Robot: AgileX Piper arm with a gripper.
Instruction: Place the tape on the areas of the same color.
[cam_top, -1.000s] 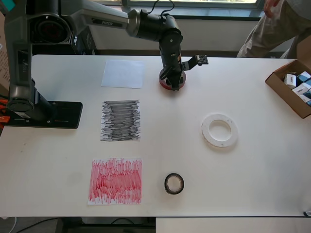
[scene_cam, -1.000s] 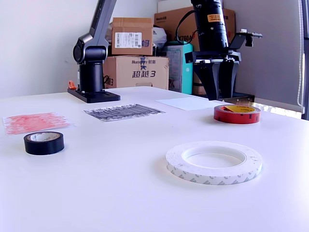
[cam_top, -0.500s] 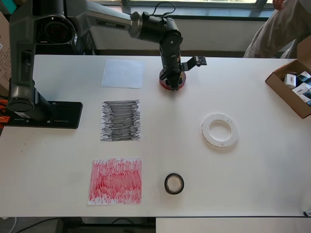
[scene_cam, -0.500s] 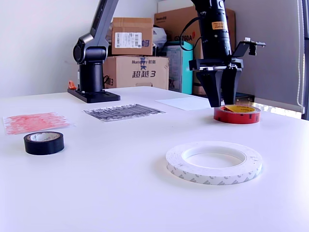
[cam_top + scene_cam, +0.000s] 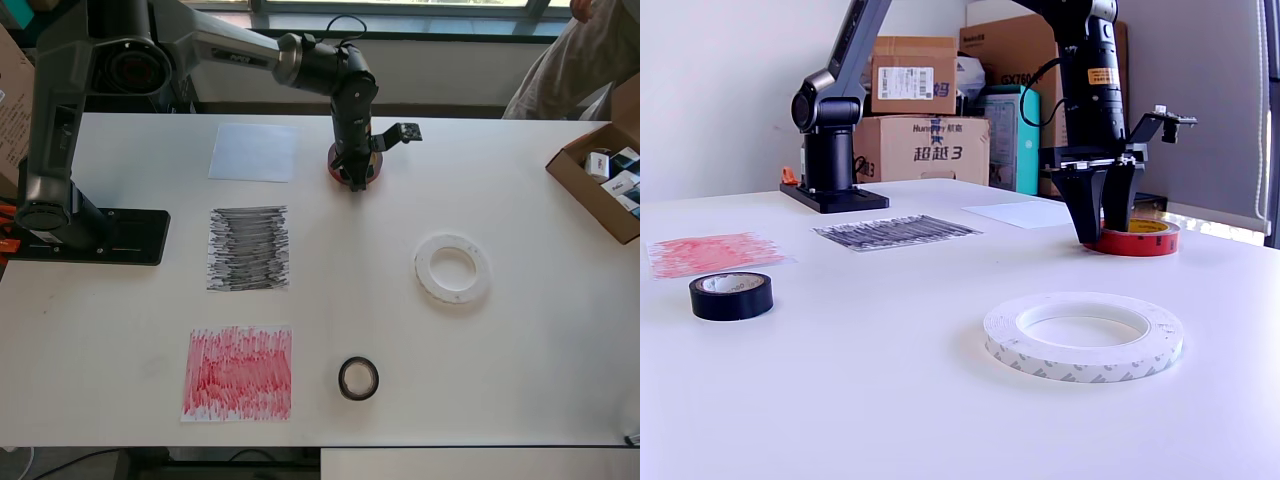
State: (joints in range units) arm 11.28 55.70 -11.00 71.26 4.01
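1. My gripper (image 5: pixel 1102 232): black two-finger unit, pointing straight down over the red tape. Fingers spread to a moderate gap w/ tips at or near table level. One finger (image 5: pixel 1087 215) stands outside the roll wall on the exterior view's left; the other seems to sit in or over the core, so I judge I'm straddling the rim to pinch it. Not closed on it yet; contact can't be told.

2. Red roll of tape w/ pale liner top (image 5: pixel 1138 238): lying flat on the white table (image 5: pixel 890 380), just beside the white sheet. Flat pose is why I come in vertically and take the wall, not the whole ring.

3. Plain white square paper sheet (image 5: pixel 254 152): next to the red tape, on the overhead view's left. Target for item 6.

4. Black-scribbled square paper sheet (image 5: pixel 248 248): near the red tape, below the white sheet in the overhead view. Target for item 7.

5. Red-scribbled square paper sheet (image 5: pixel 238 372): farthest sheet from the red tape, well apart. Its target, so a long carry.

6. Wide white tape ring (image 5: pixel 452 268): flat, untouched, near the red tape.

7. Small black tape roll (image 5: pixel 358 378): flat, well apart from the red tape, just beside the red sheet.

Status: no roll on its sheet yet.
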